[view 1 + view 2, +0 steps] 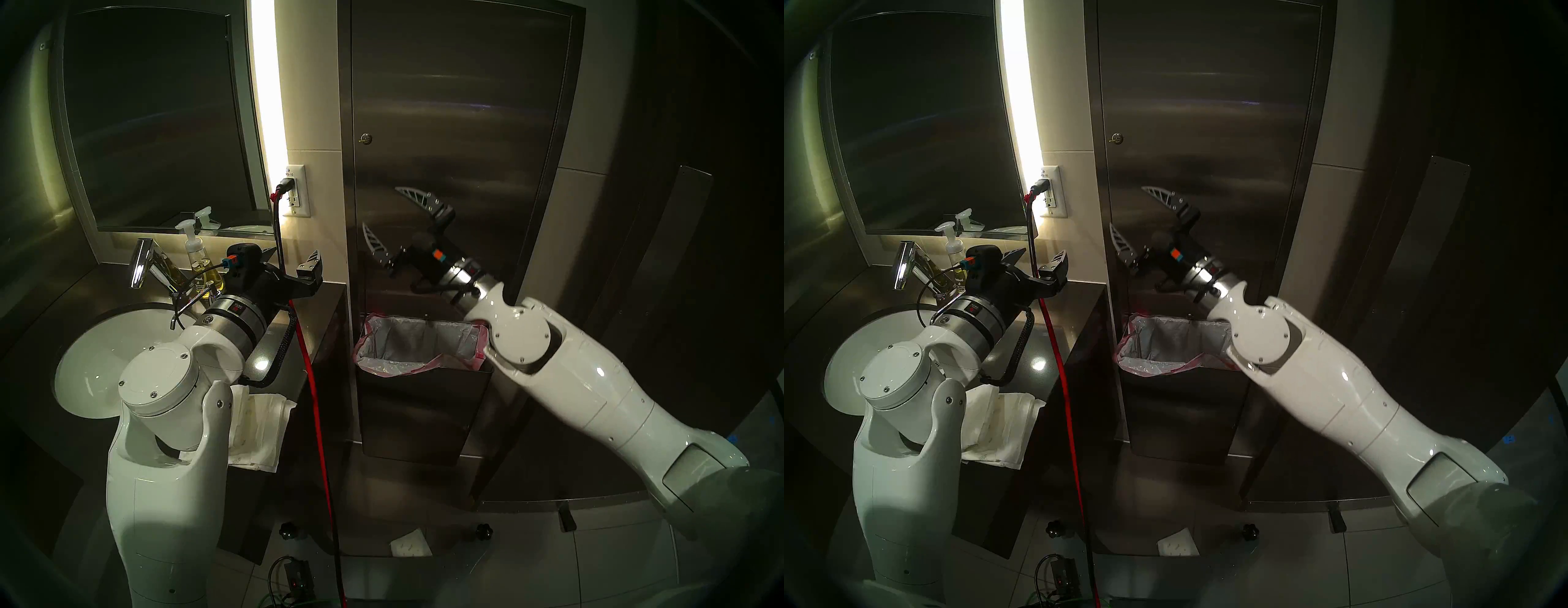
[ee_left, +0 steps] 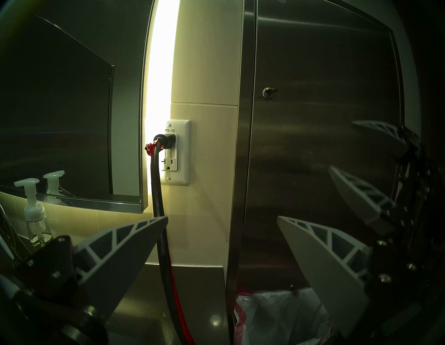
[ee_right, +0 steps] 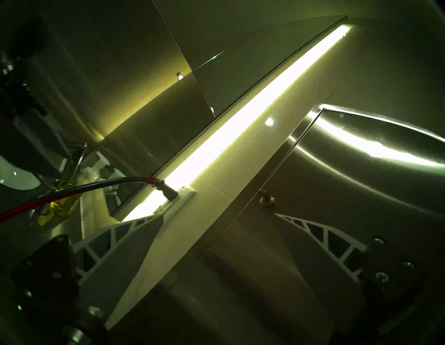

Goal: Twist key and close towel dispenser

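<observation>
The right hand [image 1: 388,216], fingers spread wide and empty, sits mid-frame against the towel dispenser [image 1: 458,127] door. The key [image 1: 365,138] lies up and left of it, sticking straight out. The left hand [image 1: 292,259], also wide, is farther off over the counter [image 1: 297,339].

Dark mirror [image 1: 148,119], soap btl [image 1: 199,263], sink [image 1: 97,352], outlet w/ red cord [image 1: 295,191]

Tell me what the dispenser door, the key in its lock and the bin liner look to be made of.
Towel dispenser door: brushed stainless steel by the look; grey, with streaked, blurred reflections.
Key: likely brass; small, yellow-gold, standing in a round silvery lock cylinder.
Bin liner: thin plastic film; translucent whitish, crinkled, with a pinkish-red edge folded over the bin rim.
</observation>
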{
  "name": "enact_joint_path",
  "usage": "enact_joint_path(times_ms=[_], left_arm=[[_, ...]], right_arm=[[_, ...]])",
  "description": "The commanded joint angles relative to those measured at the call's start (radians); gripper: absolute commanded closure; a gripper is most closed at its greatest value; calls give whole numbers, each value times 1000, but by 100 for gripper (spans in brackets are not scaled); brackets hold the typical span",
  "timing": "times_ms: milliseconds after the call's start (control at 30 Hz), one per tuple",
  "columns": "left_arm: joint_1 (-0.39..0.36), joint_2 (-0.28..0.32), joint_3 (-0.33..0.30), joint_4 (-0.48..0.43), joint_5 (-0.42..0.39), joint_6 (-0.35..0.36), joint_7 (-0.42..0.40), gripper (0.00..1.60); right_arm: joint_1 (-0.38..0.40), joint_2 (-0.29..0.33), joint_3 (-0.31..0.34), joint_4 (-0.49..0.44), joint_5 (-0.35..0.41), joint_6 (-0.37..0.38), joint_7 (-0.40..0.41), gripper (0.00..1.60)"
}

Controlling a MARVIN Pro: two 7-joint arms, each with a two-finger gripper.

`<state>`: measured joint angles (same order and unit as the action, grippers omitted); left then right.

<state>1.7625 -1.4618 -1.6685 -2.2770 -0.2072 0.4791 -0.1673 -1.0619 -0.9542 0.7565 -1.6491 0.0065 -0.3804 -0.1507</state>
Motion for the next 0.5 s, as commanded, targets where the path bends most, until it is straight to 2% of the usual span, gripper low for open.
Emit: enact_joint_path(times_ms=[0,233,333,467], left_arm=[[-6,0,0,-8,0,-2,0,0],[-6,0,0,-9,0,-3,0,0],[-6,0,0,-9,0,-3,0,0],[-6,0,0,-10,0,-3,0,0]], right_arm=[[-112,74,-22,-77,-1,-29,-113,0],[-225,117,2,-154,-14,-51,-239,0],[-243,122,8,-170,-19,-54,-261,0],[-316,118,35,-223,-54,-53,-348,0]])
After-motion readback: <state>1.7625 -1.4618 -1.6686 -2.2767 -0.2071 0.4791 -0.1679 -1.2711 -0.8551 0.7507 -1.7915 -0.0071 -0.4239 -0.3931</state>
